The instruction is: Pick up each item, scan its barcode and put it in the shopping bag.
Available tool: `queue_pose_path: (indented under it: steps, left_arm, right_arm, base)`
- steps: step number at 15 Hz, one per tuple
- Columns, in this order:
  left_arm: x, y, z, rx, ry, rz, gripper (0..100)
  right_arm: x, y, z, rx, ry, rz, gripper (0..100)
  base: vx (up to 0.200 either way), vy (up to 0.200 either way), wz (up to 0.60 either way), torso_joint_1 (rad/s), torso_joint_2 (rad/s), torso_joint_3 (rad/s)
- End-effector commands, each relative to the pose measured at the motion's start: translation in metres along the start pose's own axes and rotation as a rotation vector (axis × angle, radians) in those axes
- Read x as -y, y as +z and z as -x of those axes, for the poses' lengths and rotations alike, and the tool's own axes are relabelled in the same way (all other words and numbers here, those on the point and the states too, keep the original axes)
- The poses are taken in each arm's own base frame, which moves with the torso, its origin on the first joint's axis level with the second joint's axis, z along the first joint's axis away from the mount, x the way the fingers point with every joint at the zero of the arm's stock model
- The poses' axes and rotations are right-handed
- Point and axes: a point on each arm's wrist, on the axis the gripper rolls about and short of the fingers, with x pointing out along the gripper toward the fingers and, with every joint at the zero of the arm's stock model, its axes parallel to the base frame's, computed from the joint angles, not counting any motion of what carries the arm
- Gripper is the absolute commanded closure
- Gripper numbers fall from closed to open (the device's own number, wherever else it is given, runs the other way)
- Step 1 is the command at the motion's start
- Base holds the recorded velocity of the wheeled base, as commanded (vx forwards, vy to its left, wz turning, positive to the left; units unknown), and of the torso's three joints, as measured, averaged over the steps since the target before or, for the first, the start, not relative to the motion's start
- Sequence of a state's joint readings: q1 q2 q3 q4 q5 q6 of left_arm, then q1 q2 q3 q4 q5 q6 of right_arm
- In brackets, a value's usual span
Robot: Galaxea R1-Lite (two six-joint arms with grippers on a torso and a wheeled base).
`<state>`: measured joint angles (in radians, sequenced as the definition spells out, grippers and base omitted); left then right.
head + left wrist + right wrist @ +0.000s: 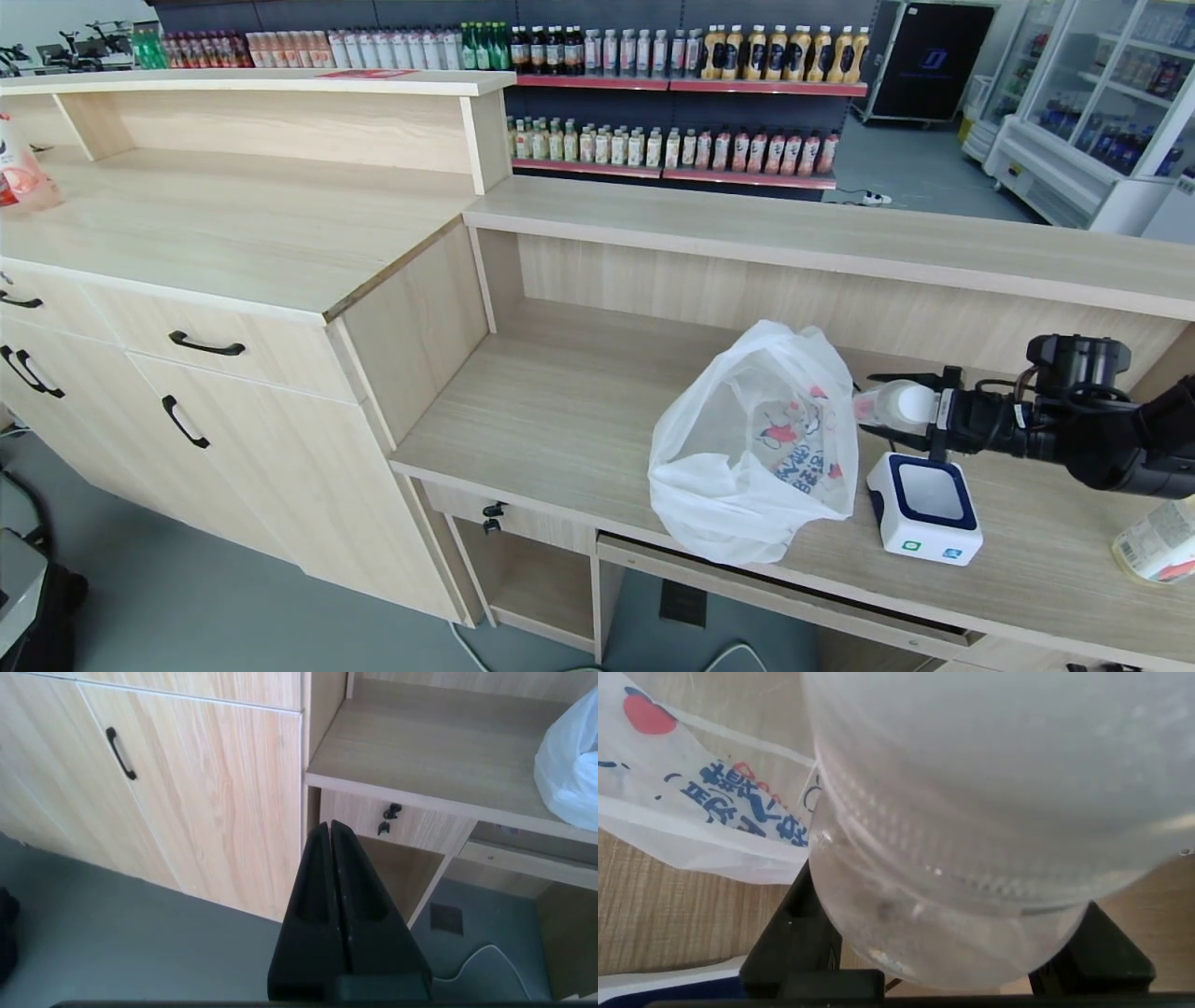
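— Holding anything, that right gripper (882, 407)?

— Yes. Its two fingers are clamped around a clear plastic bottle (910, 406), one above and one below. The bottle lies sideways in the grip, in the air just to the right of the shopping bag (756, 448). Its far end almost meets the bag's rim, though I cannot tell whether they touch.

— And the bag itself?

— White, thin plastic with red and blue printing. It stands slumped on the lower desk (560, 411), with its mouth gaping upward.

— What is the white box to the right of the bag?

— The scanner (924, 507). It sits on the desk just beside the bag's base, its dark window facing up. The held bottle hangs above its far edge, apart from it.

— Any other goods?

— A second bottle (1158, 541) with a pale label stands upright on the desk, well to the right of the bag, past the scanner. A pink bottle (21, 173) stands far to the left of the bag, on the higher counter (233, 233).

— The left gripper (332, 882)?

— Fingers pressed flat together, with nothing between them. It hangs low and well apart from the bag, to its left, over the grey floor in front of the cupboard doors (187, 793).
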<state>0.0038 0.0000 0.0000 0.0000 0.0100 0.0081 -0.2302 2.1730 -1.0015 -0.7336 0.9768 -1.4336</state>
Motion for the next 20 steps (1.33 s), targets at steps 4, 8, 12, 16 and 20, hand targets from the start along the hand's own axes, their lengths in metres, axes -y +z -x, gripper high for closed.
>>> queue_pose_path:
  steps: [4, 8, 12, 16, 20]
  left_arm:
    - [0.0, 0.0, 0.0, 0.0, 0.002, -0.001, 100]
    - [0.0, 0.0, 0.0, 0.0, 0.002, 0.0, 100]
    - [0.0, 0.0, 0.0, 0.0, 0.002, -0.001, 100]
    - [0.0, 0.0, 0.0, 0.0, 0.002, 0.0, 100]
    - [0.0, 0.0, 0.0, 0.0, 0.002, 0.0, 100]
  right_arm:
    - [-0.004, 0.004, 0.01, -0.054, 0.0, 0.003, 100]
    - [-0.009, 0.007, 0.014, -0.058, 0.01, 0.0, 100]
    - [-0.008, 0.004, 0.019, -0.072, 0.003, 0.016, 100]
    - [-0.01, 0.002, 0.023, -0.083, 0.007, 0.008, 100]
    - [-0.012, 0.004, 0.024, -0.085, 0.026, 0.013, 100]
  base:
    - [0.0, 0.0, 0.0, 0.0, 0.0, 0.0]
    - [0.0, 0.0, 0.0, 0.0, 0.0, 0.0]
    - [0.0, 0.0, 0.0, 0.0, 0.0, 0.0]
    - [0.0, 0.0, 0.0, 0.0, 0.0, 0.0]
    - [0.0, 0.0, 0.0, 0.0, 0.0, 0.0]
